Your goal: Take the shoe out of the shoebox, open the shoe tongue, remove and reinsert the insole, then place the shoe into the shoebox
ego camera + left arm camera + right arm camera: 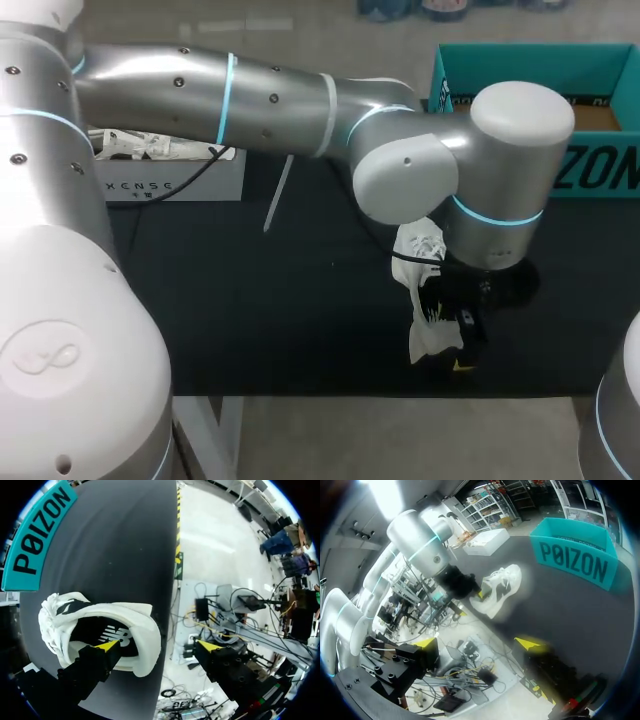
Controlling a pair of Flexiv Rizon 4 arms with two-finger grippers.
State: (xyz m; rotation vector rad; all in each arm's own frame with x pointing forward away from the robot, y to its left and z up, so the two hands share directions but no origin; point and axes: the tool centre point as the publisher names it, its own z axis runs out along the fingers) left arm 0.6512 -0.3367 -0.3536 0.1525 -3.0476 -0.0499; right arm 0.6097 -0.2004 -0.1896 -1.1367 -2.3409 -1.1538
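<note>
Table [250, 300], black-topped, carries everything. Left arm [250, 95] comes in from 9 o'clock and crosses past the middle, and its wrist hangs over the table's 4 o'clock area. Right arm [618, 410] shows only at the 5 o'clock corner, off the front edge.

Shoebox [590, 175], teal and open-topped, stands at 1 o'clock. White box [170, 175] sits at 10 o'clock.

Shoe [425, 300], white with a dark lining, rests on the table outside the shoebox. It is at the shoebox's 7 o'clock, near the front edge and well apart from it.

Left gripper [157, 646] is spread wide. One fingertip [106, 646] sits in the shoe's mouth over the insole [120, 636], while the other stands out past the heel, clear of the shoe, so it grips nothing.

Right gripper [476, 642] is equally wide and empty, with the shoe well ahead of it.
</note>
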